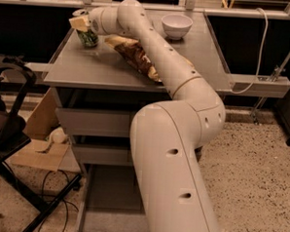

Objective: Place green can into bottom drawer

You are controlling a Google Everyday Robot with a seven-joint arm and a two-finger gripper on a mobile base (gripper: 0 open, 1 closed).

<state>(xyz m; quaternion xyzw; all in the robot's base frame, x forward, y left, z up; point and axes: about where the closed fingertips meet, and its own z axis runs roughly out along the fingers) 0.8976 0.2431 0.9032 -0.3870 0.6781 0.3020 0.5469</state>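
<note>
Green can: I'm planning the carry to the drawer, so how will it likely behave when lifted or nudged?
The green can stands upright at the gripper, near the table's far left corner. Small and metal-looking, it is probably light and stiff. Its round side may slip, and tipped over it would likely roll.

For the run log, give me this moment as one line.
gripper: at green can on table | bottom drawer: open, can not inside

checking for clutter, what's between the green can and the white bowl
In the camera view, the robot's arm crosses that stretch, a brown bag lying just in front. The gripper sits at the green can, left of the white bowl.
</note>
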